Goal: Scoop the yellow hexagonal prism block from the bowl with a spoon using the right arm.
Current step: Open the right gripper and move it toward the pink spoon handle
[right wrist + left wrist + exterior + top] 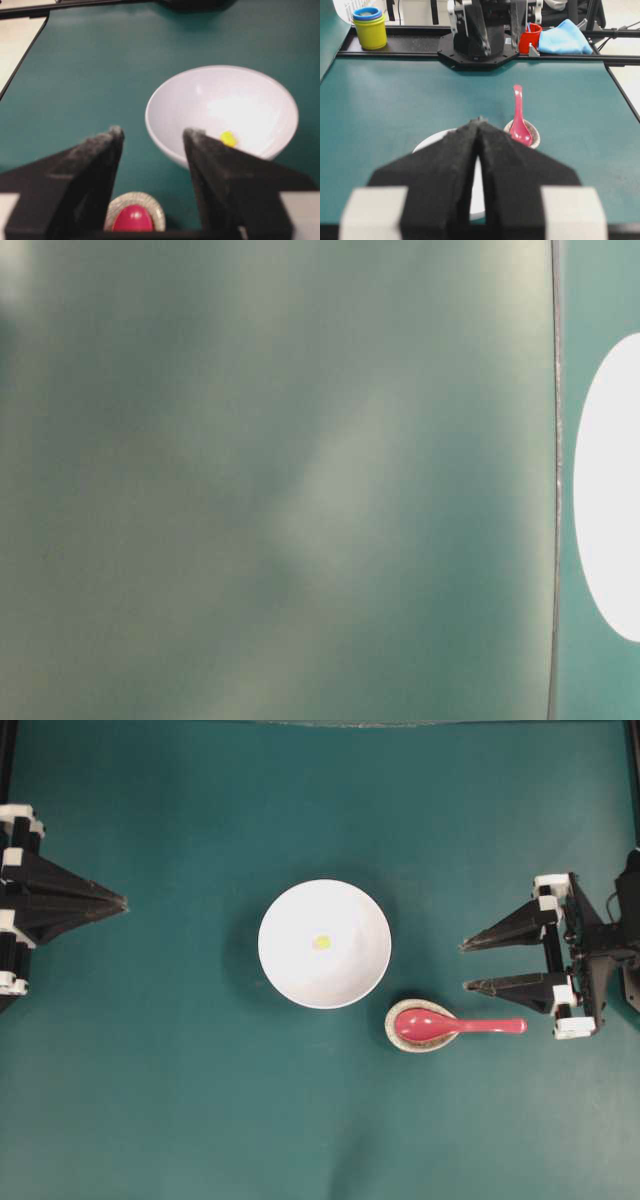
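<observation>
The white bowl (352, 972) stands mid-table with the tiny yellow hexagonal prism block (321, 942) lying inside it near the middle. Just right of the bowl, the red-pink spoon (470, 1026) rests with its scoop in a small speckled spoon rest (396, 1038), handle pointing right. My right gripper (464, 967) hovers open and empty near the handle, slightly toward the far side. In the right wrist view the open right gripper (155, 132) frames the spoon's scoop (131, 219), with the block and most of the bowl to the right of the gap. My left gripper (125, 903) is shut at the far left.
Past the table's far rail in the left wrist view stand a yellow and blue cup stack (369, 27), a red cup (530, 37) and a blue cloth (565, 37). The table-level view is a blur with a white shape (610, 490) at its right edge.
</observation>
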`<state>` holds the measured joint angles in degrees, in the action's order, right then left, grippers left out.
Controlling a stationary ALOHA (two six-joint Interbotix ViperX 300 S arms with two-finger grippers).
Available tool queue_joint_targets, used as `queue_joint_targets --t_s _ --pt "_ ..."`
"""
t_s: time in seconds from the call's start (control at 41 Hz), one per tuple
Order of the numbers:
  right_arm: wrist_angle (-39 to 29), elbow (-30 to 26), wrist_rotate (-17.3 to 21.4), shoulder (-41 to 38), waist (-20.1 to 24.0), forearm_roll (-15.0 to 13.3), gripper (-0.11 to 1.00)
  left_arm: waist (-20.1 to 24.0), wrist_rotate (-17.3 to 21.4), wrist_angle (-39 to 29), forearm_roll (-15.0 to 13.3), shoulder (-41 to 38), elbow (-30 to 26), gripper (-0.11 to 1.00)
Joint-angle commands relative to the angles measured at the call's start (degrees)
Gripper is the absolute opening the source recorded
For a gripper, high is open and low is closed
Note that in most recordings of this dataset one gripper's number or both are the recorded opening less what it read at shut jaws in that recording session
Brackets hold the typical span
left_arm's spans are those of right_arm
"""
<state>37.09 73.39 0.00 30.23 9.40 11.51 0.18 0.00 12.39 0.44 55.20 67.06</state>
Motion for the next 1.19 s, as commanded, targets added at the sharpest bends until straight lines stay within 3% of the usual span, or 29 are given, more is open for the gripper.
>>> queue_joint_targets --t_s 0.0,0.707,0.902,1.17 --pt "2.5 -0.1 -0.1 -1.6 1.3 1.8 0.57 0.0 0.1 1.1 0.2 -0.5 -1.6 0.0" --pt "21.6 2.3 -0.1 -20.6 17.2 17.8 0.57 0.0 0.3 1.3 0.4 -0.6 -1.4 0.0" --pt "23.6 2.2 -0.1 -25.7 20.9 22.2 0.57 0.0 0.3 1.3 0.4 -0.6 -1.4 0.0" --pt "26.3 2.5 -0.1 -30.1 24.2 24.9 0.57 0.0 0.2 1.3 0.4 -0.6 -1.4 0.0"
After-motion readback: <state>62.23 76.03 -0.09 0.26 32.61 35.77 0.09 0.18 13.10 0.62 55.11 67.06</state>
